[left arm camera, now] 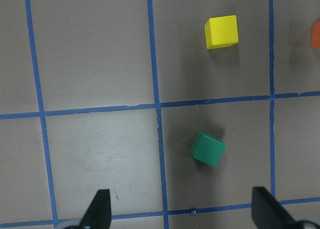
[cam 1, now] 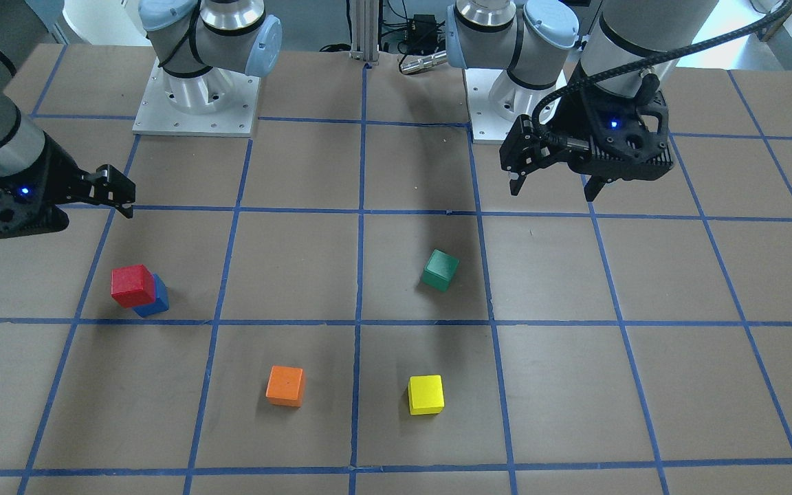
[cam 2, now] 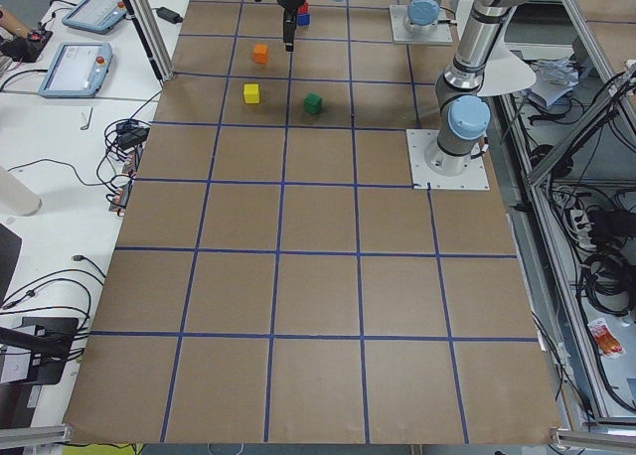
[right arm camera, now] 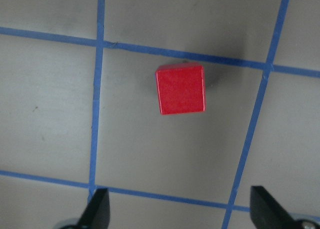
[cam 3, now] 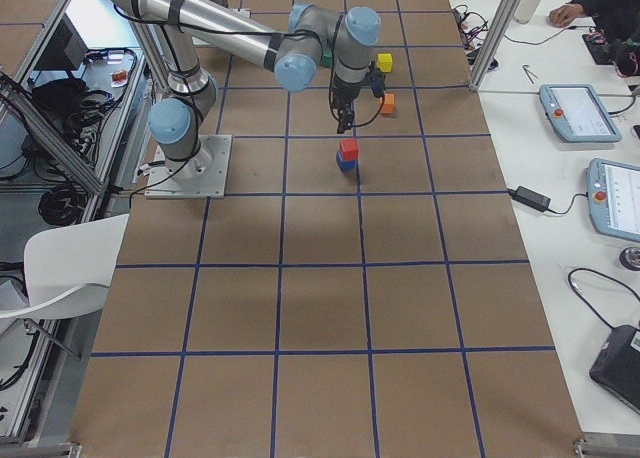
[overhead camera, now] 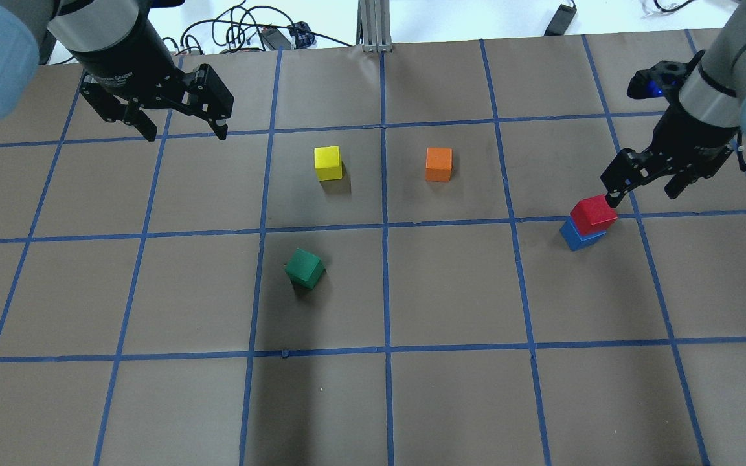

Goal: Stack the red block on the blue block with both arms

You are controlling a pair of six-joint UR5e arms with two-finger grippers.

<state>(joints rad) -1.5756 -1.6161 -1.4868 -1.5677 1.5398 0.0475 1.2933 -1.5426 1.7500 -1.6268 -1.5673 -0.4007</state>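
Observation:
The red block [cam 1: 133,285] sits on top of the blue block [cam 1: 155,301], slightly offset; the stack also shows in the overhead view, red [overhead camera: 594,213] on blue [overhead camera: 579,237]. My right gripper [overhead camera: 644,191] is open and empty, raised above the stack and just off to its side. In the right wrist view the red block [right arm camera: 180,89] lies below the spread fingers [right arm camera: 100,209] and hides the blue one. My left gripper [overhead camera: 185,133] is open and empty, held high on the other side of the table, far from the stack.
A green block [overhead camera: 304,268] lies tilted on the brown paper near the middle. A yellow block [overhead camera: 327,162] and an orange block [overhead camera: 438,164] sit farther out from the robot. Blue tape lines grid the table. Both arm bases [cam 1: 196,103] stand at the robot's edge.

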